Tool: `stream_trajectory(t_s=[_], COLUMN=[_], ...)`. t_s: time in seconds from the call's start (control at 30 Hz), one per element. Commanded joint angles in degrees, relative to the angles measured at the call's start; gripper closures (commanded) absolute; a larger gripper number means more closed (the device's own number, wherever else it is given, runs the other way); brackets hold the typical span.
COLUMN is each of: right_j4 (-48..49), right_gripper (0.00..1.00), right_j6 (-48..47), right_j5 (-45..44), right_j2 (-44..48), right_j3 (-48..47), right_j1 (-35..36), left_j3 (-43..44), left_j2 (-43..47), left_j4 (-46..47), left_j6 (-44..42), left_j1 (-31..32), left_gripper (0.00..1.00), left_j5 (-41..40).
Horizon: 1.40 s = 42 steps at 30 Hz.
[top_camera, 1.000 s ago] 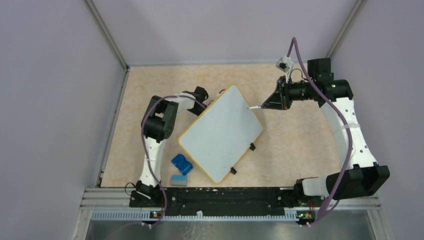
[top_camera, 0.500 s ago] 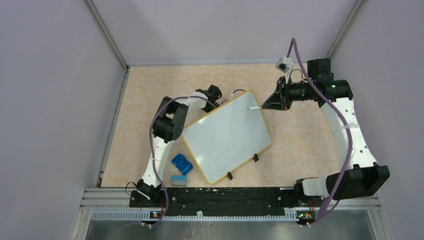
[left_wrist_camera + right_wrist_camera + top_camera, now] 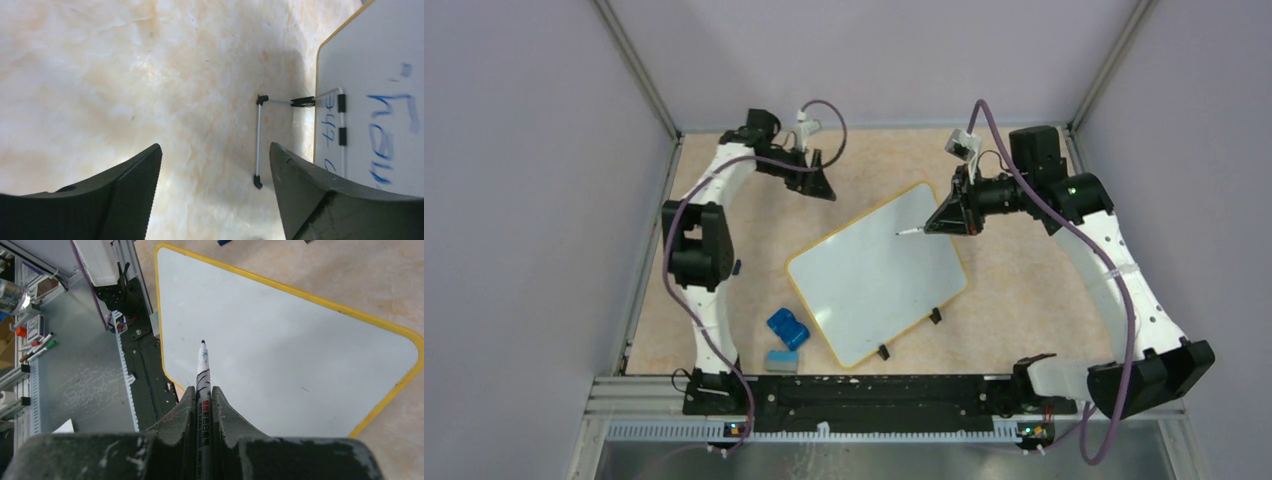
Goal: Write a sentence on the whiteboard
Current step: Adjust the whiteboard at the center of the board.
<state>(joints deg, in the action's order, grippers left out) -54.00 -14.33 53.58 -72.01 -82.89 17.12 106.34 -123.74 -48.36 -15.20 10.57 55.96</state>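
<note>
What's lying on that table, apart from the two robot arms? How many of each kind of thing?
Whiteboard: 1
Marker, gripped by the right gripper: 1
Black clips on the board's edge: 2
Blue lump beside the board: 1
Pale block next to it: 1
Small dark blue thing by the left arm: 1
Total: 7

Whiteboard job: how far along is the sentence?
Done: the white marker pen is clamped in the right gripper, and the yellow-rimmed white whiteboard is propped up at a slant. In hand: the pen tip is over the board; contact unclear. The left gripper is open, off the board. Left: the sentence itself; top and right wrist views show a blank surface, the left wrist view only a few blue strokes.
</note>
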Motion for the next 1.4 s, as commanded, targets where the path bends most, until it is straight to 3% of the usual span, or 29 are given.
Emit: stream_trajectory(t_s=[0.0, 0.1, 0.43, 0.73, 1.0, 1.37], right_j4=[5.03, 5.28, 4.93, 12.64, 13.21, 9.26], right_gripper=[1.0, 1.0, 1.0, 1.0, 1.0, 1.0], right_j6=[1.75, 0.97, -2.51, -1.25, -1.61, -4.66], right_j5=[-2.28, -4.88, -13.46, -19.08, -16.37, -14.92], right_j2=[0.32, -0.8, -6.65, -7.88, -7.51, -4.41], right_j3=[-1.24, -2.66, -8.42, -7.95, -6.34, -4.71], right_j1=[3.28, 6.82, 19.1, 26.52, 26.96, 26.91], left_j3=[-5.5, -11.23, -23.77, -28.51, -28.58, -23.18], left_j2=[16.15, 24.13, 39.04, 40.2, 39.9, 32.64], left_j4=[-3.4, -4.27, -17.53, -25.89, -25.83, -22.88], left_j6=[-2.37, -3.35, -14.77, -22.63, -23.22, -21.13], left_j1=[-5.18, -9.04, -11.89, -11.89, -10.85, 1.18], left_gripper=[0.1, 0.01, 0.01, 0.23, 0.37, 0.76], left_j5=[-0.1, 1.36, 7.65, 11.66, 14.51, 9.77])
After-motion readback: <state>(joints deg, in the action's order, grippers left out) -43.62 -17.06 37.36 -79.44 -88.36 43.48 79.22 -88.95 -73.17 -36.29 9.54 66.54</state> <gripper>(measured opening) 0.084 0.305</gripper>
